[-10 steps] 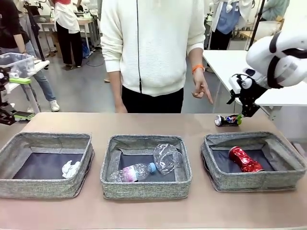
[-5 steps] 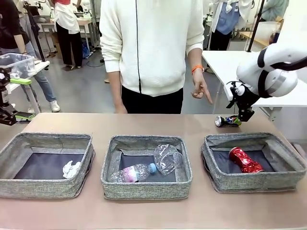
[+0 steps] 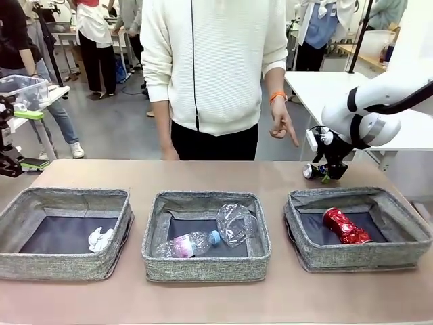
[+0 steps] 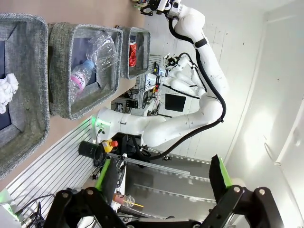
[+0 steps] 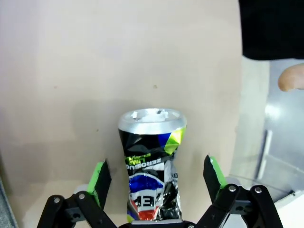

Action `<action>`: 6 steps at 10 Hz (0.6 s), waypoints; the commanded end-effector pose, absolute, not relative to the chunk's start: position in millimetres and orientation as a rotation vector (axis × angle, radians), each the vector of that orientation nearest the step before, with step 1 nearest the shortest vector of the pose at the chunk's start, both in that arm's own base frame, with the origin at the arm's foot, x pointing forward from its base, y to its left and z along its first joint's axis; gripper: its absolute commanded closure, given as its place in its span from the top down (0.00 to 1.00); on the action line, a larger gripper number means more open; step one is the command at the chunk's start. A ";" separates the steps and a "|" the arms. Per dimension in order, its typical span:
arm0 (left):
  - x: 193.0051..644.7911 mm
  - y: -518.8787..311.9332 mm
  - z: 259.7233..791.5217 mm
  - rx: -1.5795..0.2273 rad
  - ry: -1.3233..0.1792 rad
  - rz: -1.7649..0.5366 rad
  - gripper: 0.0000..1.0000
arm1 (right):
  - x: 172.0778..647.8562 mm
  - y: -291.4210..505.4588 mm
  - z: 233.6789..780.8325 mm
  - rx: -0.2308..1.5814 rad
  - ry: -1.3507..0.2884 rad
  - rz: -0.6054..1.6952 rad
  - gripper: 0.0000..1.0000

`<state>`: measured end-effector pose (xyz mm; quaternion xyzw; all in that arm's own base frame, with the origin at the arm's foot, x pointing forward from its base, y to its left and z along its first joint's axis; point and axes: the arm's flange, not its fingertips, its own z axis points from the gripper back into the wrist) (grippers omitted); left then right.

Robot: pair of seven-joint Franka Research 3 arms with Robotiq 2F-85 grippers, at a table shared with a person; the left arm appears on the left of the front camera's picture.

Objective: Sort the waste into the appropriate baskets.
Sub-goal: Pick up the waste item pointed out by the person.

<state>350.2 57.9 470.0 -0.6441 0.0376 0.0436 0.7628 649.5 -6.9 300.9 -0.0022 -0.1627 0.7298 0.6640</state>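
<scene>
We see the right gripper [image 5: 156, 183] spread wide, its green-padded fingers [image 5: 100, 176] on either side of the crushed dark-blue can [image 5: 151, 164] without touching it; the can lies on its side on the bare brown table [image 5: 71, 71]. From the front, that gripper [image 3: 329, 169] hangs over the can [image 3: 312, 170] at the table's far right, just behind the right basket [image 3: 358, 256], and hides most of it.

The left gripper [image 4: 164, 173] is also wide open and empty, pointed across the table at the other arm and a white wall. Its camera shows the three baskets side-on, with the paper ball [image 4: 6, 91] cut off at the picture's edge.

The front view gives us what lies in each bin: the crumpled paper ball [image 3: 100, 239] in the left basket [image 3: 64, 264], the plastic bottle [image 3: 186, 244] and the crushed clear cup [image 3: 236, 223] touching each other in the middle basket [image 3: 206, 267], and the crushed red can [image 3: 346, 225] in the right one.

A person in a white top stands at the far edge, one hand [image 3: 283, 128] pointing down near the blue can; a fingertip [image 5: 290, 77] of it shows at the edge of the right wrist view. Behind are other tables and people on a grey floor. We cannot read the can's print fully.
</scene>
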 end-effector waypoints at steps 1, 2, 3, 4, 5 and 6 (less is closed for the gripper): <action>348.9 57.8 472.7 -1.406 0.075 0.079 1.00 | 654.3 -5.7 309.8 0.015 -0.355 1.631 1.00; 348.9 57.8 472.7 -1.406 0.075 0.079 1.00 | 653.2 -6.3 309.5 0.019 -0.356 1.628 1.00; 348.9 57.8 472.7 -1.406 0.075 0.079 1.00 | 651.8 -6.4 309.4 0.029 -0.334 1.625 1.00; 348.9 57.8 472.7 -1.406 0.075 0.079 1.00 | 649.1 -6.1 309.4 0.049 -0.307 1.638 0.49; 348.9 57.8 472.7 -1.406 0.075 0.079 1.00 | 648.1 -5.5 309.4 0.039 -0.304 1.638 0.41; 348.9 57.8 472.7 -1.406 0.075 0.079 1.00 | 648.0 -6.6 309.0 0.037 -0.306 1.634 0.00</action>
